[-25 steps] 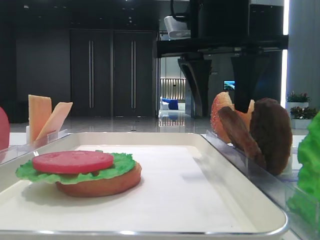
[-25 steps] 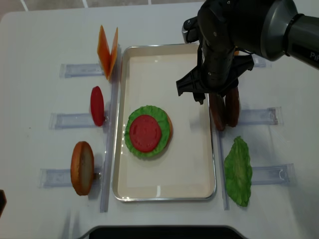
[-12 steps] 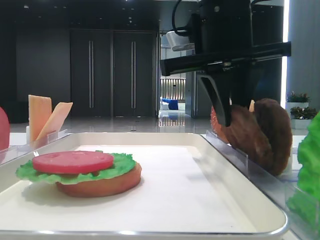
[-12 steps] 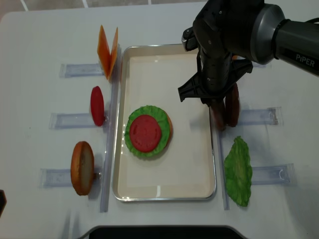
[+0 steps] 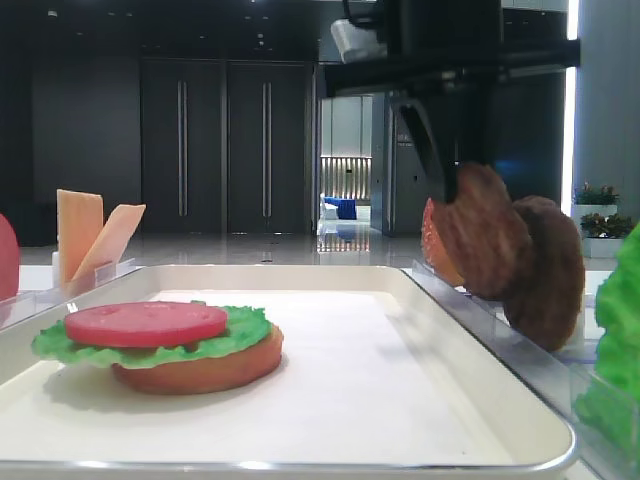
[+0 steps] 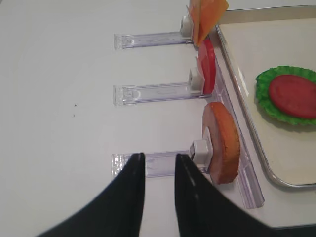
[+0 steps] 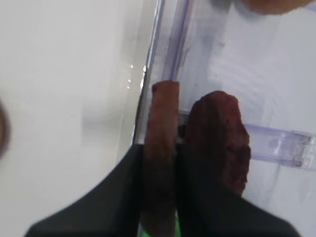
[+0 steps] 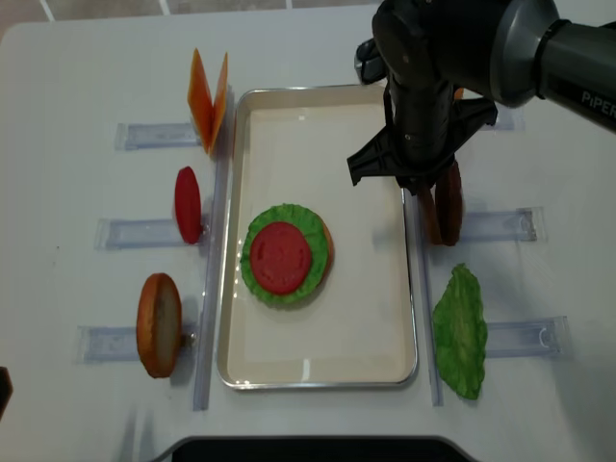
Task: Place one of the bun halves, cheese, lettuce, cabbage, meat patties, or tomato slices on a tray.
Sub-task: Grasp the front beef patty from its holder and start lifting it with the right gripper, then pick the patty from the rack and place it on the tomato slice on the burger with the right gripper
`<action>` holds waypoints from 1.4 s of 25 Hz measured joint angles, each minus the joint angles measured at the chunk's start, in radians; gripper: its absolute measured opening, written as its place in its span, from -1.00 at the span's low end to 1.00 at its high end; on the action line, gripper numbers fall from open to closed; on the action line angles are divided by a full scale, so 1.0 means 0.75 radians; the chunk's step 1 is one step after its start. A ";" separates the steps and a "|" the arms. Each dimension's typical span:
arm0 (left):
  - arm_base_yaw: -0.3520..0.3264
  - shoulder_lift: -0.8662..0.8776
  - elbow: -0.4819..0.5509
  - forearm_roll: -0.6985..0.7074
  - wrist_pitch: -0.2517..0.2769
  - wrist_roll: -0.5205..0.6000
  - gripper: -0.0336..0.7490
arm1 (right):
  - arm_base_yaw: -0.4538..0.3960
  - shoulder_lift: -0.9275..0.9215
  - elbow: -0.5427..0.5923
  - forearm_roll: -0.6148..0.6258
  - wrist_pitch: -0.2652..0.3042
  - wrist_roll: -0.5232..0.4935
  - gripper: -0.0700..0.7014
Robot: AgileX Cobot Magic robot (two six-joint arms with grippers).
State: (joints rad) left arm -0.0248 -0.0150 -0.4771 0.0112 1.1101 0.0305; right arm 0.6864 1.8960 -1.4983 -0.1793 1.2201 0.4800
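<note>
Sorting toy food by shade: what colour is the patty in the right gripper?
Dark brown, rough-grained patty; clearest in the right wrist view.

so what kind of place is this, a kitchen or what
Probably a robot demo table in a lobby or showroom, not a kitchen: toy food stands upright in clear plastic racks beside a tray on a white table, with tall dark doors and a polished floor behind.
</note>
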 joint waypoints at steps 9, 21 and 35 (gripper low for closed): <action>0.000 0.000 0.000 0.000 0.000 0.003 -0.51 | 0.000 -0.067 -0.113 0.203 0.003 -0.078 -0.47; 0.000 0.000 0.000 0.000 0.000 0.003 -0.51 | 0.000 -0.067 -0.113 1.047 -0.236 -0.607 -0.47; 0.000 0.000 0.000 0.000 0.000 0.003 -0.51 | 0.000 -0.013 0.017 1.290 -0.398 -0.866 -0.47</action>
State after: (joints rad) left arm -0.0248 -0.0150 -0.4771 0.0112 1.1101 0.0325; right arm 0.6864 1.8864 -1.4852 0.7882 0.9217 -0.1693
